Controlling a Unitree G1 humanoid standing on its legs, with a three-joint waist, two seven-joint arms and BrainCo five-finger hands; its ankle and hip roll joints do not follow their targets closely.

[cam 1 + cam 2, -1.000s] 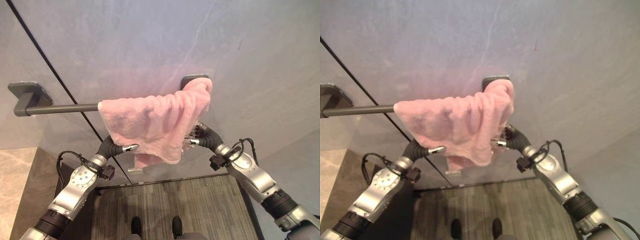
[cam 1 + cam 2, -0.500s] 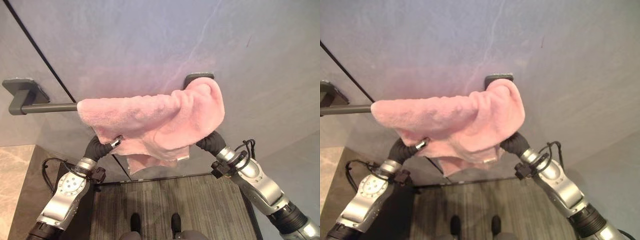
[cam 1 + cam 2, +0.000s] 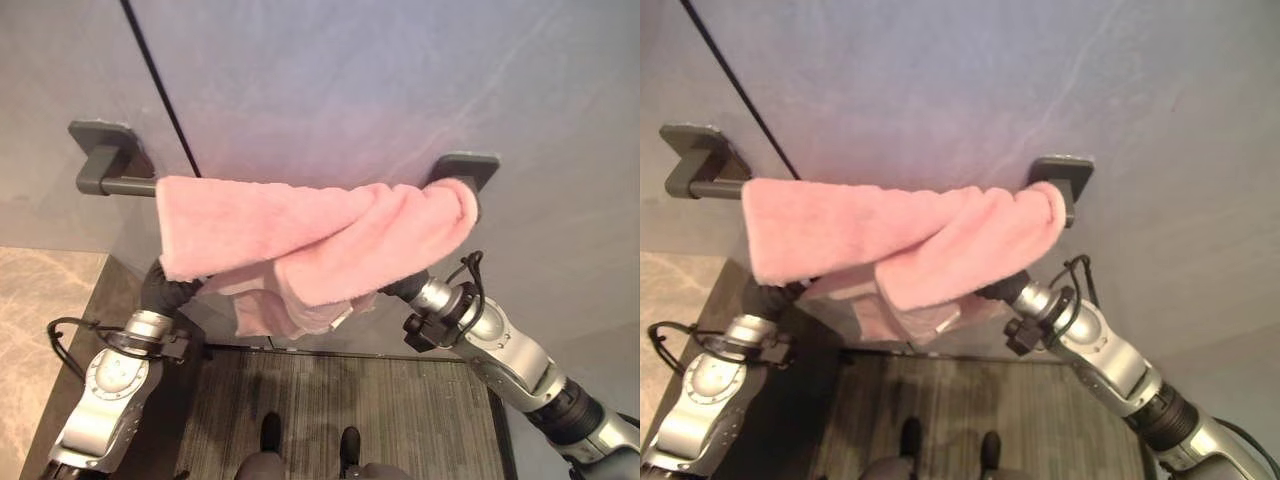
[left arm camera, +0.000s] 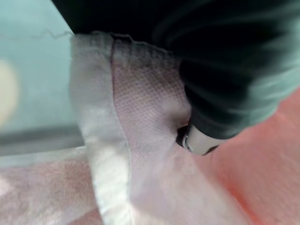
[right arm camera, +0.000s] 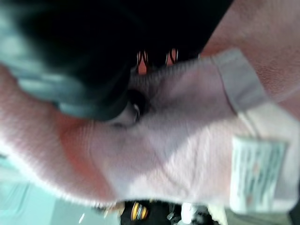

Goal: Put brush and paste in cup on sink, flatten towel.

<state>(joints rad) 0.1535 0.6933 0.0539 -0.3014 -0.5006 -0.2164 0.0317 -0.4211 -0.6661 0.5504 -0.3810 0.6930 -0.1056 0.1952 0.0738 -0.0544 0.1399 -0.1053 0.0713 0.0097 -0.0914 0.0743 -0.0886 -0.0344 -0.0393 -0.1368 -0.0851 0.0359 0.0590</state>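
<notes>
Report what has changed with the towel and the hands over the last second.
The towel has been drawn left along the bar and now covers most of it, still bunched and folded on the right. Both hands have gone in under the cloth, left and right, where their fingers are hidden. The towel stays draped over the bar.

Left hand (image 3: 160, 285): lower left of frame, arm raised, fingers hidden.
Right hand (image 3: 400, 288): lower right, arm raised, fingers hidden.
</notes>
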